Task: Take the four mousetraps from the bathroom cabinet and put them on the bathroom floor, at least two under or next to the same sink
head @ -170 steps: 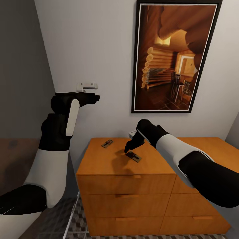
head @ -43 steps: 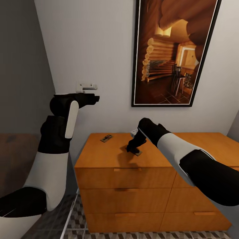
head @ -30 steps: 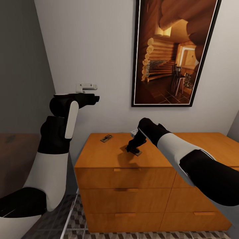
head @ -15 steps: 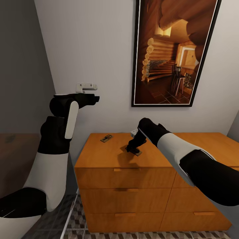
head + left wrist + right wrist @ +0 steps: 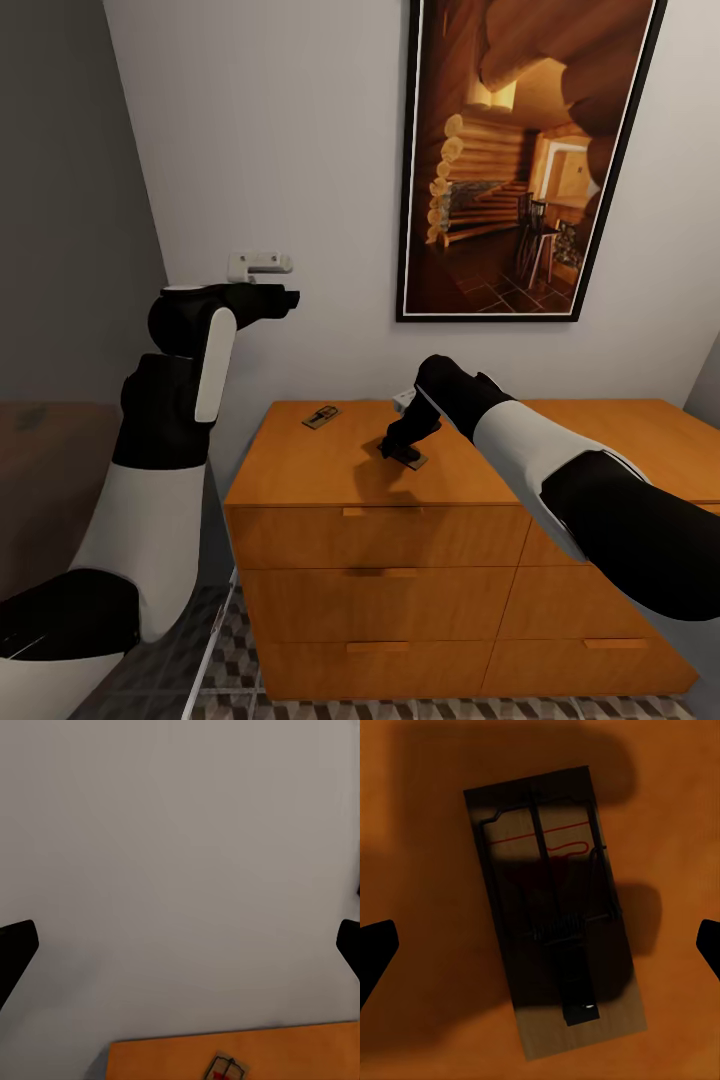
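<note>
- Currently, the left gripper point(image 5: 292, 296) is raised at the left, level with a white wall fitting point(image 5: 259, 264) and well above the cabinet point(image 5: 330, 480). In the left wrist view its fingers point(image 5: 16, 949) sit at opposite frame edges, spread wide with nothing between them.
- One mousetrap point(image 5: 321, 416) lies flat on the cabinet top near the far left corner, close to the wall; it is also seen in the left wrist view point(image 5: 225, 1069).
- A second mousetrap point(image 5: 408, 457) lies flat near the middle of the top, directly under the right gripper point(image 5: 392, 446).
- The right gripper is lowered close over this trap. In the right wrist view the trap point(image 5: 556, 911) lies between the spread fingertips point(image 5: 375, 949); the jaws are wide apart and grip nothing.
- A framed picture point(image 5: 525, 160) hangs on the wall above the cabinet.
- Patterned floor point(image 5: 235, 665) shows at the cabinet's near left.
</note>
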Tool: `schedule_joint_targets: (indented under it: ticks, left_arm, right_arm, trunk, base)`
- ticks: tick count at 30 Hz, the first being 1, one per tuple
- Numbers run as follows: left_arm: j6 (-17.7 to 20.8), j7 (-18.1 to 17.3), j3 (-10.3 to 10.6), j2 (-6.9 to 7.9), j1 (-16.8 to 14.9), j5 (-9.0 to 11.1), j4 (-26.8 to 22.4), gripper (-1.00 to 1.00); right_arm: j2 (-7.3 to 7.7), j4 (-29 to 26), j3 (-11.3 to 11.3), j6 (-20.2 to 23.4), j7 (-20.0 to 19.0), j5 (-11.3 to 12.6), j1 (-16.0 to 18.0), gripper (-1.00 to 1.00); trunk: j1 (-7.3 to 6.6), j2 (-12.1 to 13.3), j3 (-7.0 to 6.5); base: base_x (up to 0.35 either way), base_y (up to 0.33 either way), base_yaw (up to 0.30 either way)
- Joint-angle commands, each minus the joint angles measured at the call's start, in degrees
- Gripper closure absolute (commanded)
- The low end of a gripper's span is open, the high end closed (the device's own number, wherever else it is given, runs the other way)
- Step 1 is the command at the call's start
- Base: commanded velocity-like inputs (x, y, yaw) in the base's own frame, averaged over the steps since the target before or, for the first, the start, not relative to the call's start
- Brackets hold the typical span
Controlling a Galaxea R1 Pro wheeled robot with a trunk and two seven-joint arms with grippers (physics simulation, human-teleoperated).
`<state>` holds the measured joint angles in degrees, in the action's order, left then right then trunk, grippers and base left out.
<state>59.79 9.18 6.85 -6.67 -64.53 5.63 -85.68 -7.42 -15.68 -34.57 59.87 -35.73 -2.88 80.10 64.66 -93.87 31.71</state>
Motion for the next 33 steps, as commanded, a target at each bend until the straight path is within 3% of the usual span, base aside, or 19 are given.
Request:
schedule_joint_targets:
  ticks: [1,20,29,33]
  left_arm:
    - [0.2,0.6,0.0,0.0,0.0,0.6,-0.1,-1.0]
    - [0.2,0.6,0.1,-0.01,0.1,0.6,-0.3,-1.0]
    - [0.2,0.6,0.0,-0.01,0.1,0.6,-0.3,-1.0]
    - [0.2,0.6,0.0,-0.01,0.1,0.6,-0.3,-1.0]
  right_arm:
    - [0.02,0.0,-0.2,0.1,-0.4,-0.3,0.1,-1.0]
    - [0.04,-0.1,-0.2,0.1,-0.4,-0.3,0.1,-1.0]
    - [0.04,-0.1,-0.2,0.1,-0.4,-0.3,0.1,-1.0]
    - [0.04,-0.1,-0.2,0.1,-0.4,-0.3,0.1,-1.0]
  trunk:
    - [0.0,0.0,0.07]
    - [0.0,0.0,0.07]
    - [1.97,-3.6,1.68]
    - [1.97,-3.6,1.68]
  base:
    - [0.0,0.0,0.0]
    - [0.0,0.0,0.0]
    - [0.0,0.0,0.0]
    - [0.0,0.0,0.0]
